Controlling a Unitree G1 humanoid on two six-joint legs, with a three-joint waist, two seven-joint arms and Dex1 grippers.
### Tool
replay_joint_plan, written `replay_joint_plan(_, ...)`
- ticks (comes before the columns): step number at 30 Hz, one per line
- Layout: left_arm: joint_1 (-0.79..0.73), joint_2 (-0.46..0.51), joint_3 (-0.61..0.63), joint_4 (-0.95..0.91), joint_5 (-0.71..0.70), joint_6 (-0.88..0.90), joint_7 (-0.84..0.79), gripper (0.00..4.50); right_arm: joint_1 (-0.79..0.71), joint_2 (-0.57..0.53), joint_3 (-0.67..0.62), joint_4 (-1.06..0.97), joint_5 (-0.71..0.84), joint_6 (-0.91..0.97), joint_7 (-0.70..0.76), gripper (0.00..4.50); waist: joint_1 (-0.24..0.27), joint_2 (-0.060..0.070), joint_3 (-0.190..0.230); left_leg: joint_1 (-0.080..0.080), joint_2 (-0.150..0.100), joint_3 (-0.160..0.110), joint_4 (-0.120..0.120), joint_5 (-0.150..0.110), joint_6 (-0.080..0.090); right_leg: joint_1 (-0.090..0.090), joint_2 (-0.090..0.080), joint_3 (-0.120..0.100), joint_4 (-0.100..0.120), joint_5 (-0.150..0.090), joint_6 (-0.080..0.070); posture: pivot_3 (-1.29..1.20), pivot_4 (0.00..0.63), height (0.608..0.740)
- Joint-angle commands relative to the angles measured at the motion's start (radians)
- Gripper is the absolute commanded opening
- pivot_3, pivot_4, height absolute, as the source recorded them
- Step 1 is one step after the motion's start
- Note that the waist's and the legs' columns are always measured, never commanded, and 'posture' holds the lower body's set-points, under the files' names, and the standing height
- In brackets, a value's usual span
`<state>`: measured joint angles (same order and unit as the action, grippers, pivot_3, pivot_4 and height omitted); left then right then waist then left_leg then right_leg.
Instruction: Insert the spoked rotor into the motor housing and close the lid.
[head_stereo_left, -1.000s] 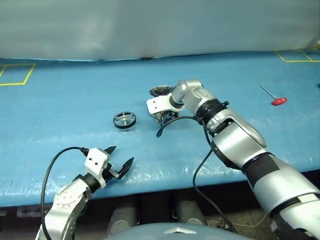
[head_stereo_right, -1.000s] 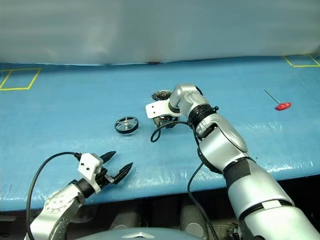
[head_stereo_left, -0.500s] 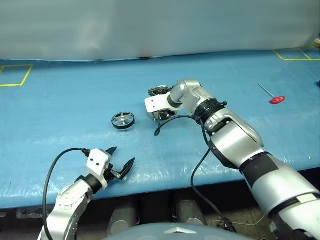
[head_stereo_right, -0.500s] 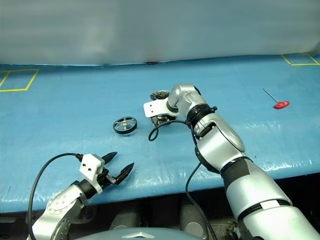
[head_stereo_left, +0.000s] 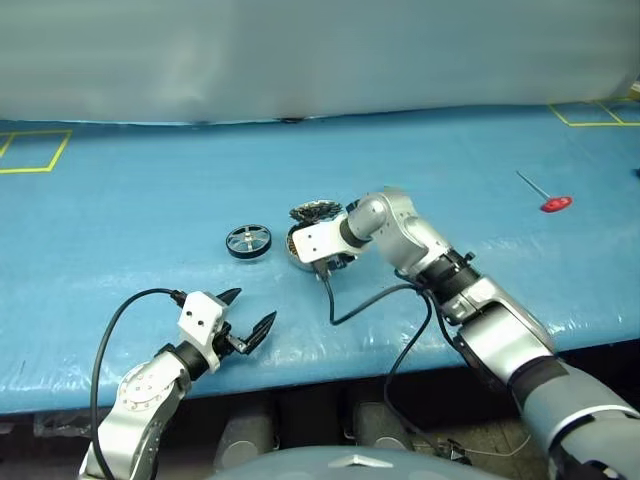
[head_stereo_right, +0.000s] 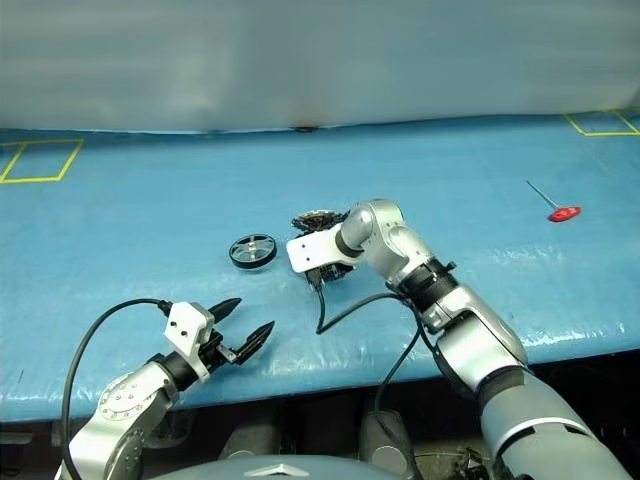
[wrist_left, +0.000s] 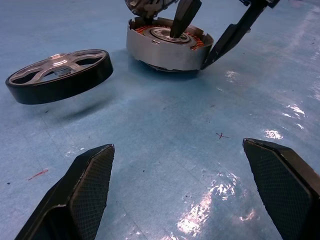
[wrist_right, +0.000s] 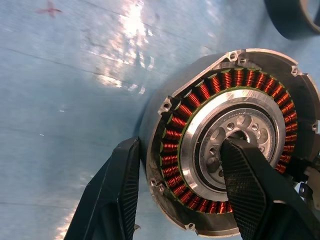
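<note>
The motor housing (wrist_left: 165, 50), a grey cup with copper windings (wrist_right: 235, 80), sits on the blue table just right of the spoked rotor (head_stereo_left: 248, 241). The rotor is a black-rimmed wheel lying flat. My right gripper (wrist_right: 182, 150) points steeply down and is shut on the housing's wall, with one finger (wrist_left: 182, 20) in the silver centre and the other outside. The dark ribbed lid (head_stereo_left: 313, 211) stands open behind the housing, joined to it. My left gripper (head_stereo_left: 250, 310) hovers open near the table's front edge, well short of the rotor (wrist_left: 60, 75).
A red-handled tool (head_stereo_left: 556, 203) lies far to the right. Yellow tape squares (head_stereo_left: 30, 150) mark the back corners. The right arm's black cable (head_stereo_left: 360, 300) loops over the blue table (head_stereo_left: 150, 200) in front of the housing.
My right arm has drawn back toward the front edge, and the housing with its lid has come along, nearer and slightly left. The rotor and left gripper have stayed put.
</note>
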<state>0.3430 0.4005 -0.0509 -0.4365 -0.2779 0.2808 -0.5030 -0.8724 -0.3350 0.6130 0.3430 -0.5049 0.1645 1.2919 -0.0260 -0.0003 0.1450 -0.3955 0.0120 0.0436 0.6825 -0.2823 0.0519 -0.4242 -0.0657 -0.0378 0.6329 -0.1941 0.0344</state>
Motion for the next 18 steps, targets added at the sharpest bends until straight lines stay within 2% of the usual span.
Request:
replay_joint_plan(1,0.001,-0.003,-0.007,-0.010,-0.005,0.001,-0.008,4.50,0.083,-0.016,0.064,-0.119,0.013,0.064,0.096,2.06,0.001,-0.001,0.000,0.000,0.000,0.000,0.000,0.000,0.000,0.000,0.000,0.000,0.000,0.000,0.000,0.00,0.150,0.740)
replay_joint_plan(7,-0.002,-0.005,-0.013,0.000,-0.005,-0.004,-0.015,4.50,0.137,-0.019,0.083,-0.237,0.023,0.130,0.118,2.06,0.002,-0.003,-0.002,0.003,0.000,-0.001,0.001,0.000,0.000,0.000,0.001,-0.001,0.001,-0.001,-0.001,0.00,0.150,0.740)
replay_joint_plan(18,0.011,-0.011,0.004,0.001,0.011,-0.028,0.002,4.50,0.174,0.026,0.124,-0.318,0.045,0.170,0.125,2.06,-0.003,-0.006,-0.004,0.003,0.002,-0.001,0.001,0.001,-0.002,0.000,0.003,-0.001,0.004,-0.003,-0.004,0.00,0.150,0.740)
